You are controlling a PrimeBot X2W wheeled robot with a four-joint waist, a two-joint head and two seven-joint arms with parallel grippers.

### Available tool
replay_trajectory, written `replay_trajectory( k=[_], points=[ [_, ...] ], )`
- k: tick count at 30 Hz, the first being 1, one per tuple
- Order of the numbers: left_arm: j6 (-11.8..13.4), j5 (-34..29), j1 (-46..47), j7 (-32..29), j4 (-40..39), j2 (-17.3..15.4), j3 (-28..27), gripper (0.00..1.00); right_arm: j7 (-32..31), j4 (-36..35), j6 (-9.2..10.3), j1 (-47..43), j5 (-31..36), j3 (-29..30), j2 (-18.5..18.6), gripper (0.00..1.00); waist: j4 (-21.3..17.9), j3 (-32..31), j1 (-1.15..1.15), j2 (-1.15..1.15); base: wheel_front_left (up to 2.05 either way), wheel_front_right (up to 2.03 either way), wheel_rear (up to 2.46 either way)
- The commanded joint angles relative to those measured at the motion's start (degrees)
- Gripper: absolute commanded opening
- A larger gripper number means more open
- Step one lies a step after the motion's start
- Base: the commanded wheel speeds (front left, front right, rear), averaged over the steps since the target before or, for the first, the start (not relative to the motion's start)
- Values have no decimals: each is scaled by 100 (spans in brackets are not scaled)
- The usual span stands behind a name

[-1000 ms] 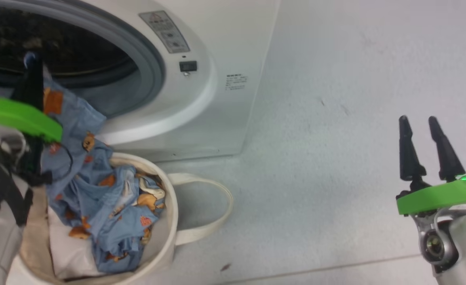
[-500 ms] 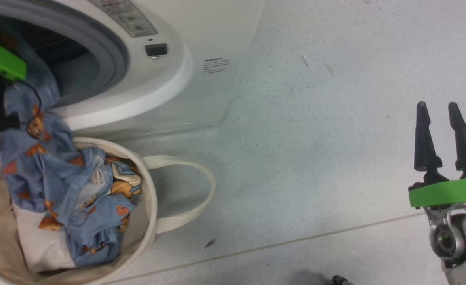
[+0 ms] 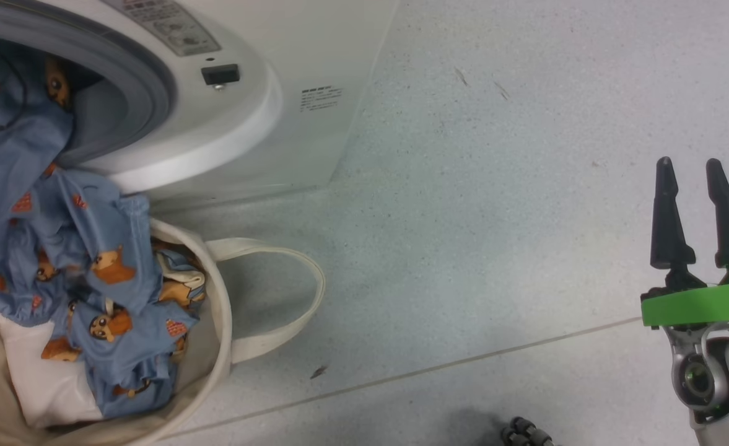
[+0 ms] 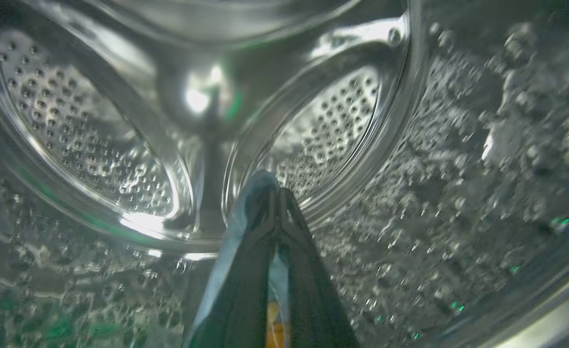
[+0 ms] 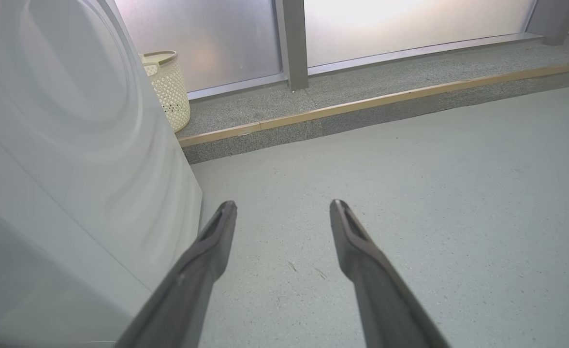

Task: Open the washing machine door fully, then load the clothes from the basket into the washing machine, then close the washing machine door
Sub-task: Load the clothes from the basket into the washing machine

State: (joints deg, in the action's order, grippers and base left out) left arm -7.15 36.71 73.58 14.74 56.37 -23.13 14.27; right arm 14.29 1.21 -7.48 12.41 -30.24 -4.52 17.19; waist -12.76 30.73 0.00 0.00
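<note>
The light blue printed clothes (image 3: 61, 248) stretch from the cream basket (image 3: 218, 310) up over the grey rubber ring (image 3: 147, 93) into the white washing machine (image 3: 240, 124). Inside the perforated steel drum (image 4: 95, 140), my left gripper (image 4: 275, 193) is shut on a fold of the clothes (image 4: 245, 217). Far right, my right gripper (image 3: 694, 170) hovers open above the floor, holding nothing; its fingers (image 5: 216, 241) point along the machine's side. The washing machine door is out of view.
A plain white cloth (image 3: 36, 378) lies under the clothes in the basket. One strap handle (image 3: 290, 297) loops out onto the grey floor. A cream perforated hamper (image 5: 168, 84) stands on a raised step by frosted windows. A small dark object (image 3: 525, 432) sits at the bottom edge.
The head camera has shifted, sliding the scene left. My left gripper has carried the clothes from the drum's mouth deeper inside, pulling more fabric up from the basket. The right gripper has stayed open.
</note>
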Motion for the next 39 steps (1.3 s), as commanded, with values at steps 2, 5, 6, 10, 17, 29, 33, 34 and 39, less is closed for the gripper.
replay_trajectory(
  k=[2, 5, 6, 10, 17, 29, 33, 34, 39],
  points=[
    [-34, -98, 96, 15, 322, -144, -37, 0, 69, -181, -1, -130, 80, -57, 64, 100, -19, 51, 0, 0, 0, 0, 0],
    [-34, -154, 208, -119, 861, -56, 174, 0, 69, -183, -1, -130, 96, -44, 47, 100, -12, 81, 0, 0, 0, 0, 0],
    [-34, -170, 233, -237, 1018, -13, 250, 0, 69, -180, -1, -125, 100, -48, 40, 100, -8, 79, 0, 0, 0, 0, 0],
    [-34, -253, 338, -306, 1338, 46, 483, 100, 69, -152, -1, -68, 117, -136, 21, 100, -4, 40, 0, 0, 0, 0, 0],
    [8, -286, 231, -841, 1660, 117, 637, 100, 70, -32, -1, 12, 91, -255, 25, 100, -20, -136, 0, 0, 0, 0, 0],
    [29, -148, -250, -306, 1731, 404, 634, 100, 70, 247, -1, 203, -69, -458, 45, 100, 147, -593, 0, 0, 0, 0, 0],
    [0, -93, -591, -99, 1730, 544, 644, 100, 71, 390, -1, 258, -147, -555, 49, 100, 253, -879, 0, 0, 0, 0, 0],
    [-8, -97, -672, -65, 1708, 568, 666, 100, 71, 417, -1, 274, -173, -575, 47, 100, 283, -946, 0, 0, 0, 0, 0],
    [-27, 12, -1121, 19, 1396, 596, 560, 100, 71, 583, -1, 344, -273, -768, 58, 100, 449, -1252, 0, 0, 0, 0, 0]
  ],
)
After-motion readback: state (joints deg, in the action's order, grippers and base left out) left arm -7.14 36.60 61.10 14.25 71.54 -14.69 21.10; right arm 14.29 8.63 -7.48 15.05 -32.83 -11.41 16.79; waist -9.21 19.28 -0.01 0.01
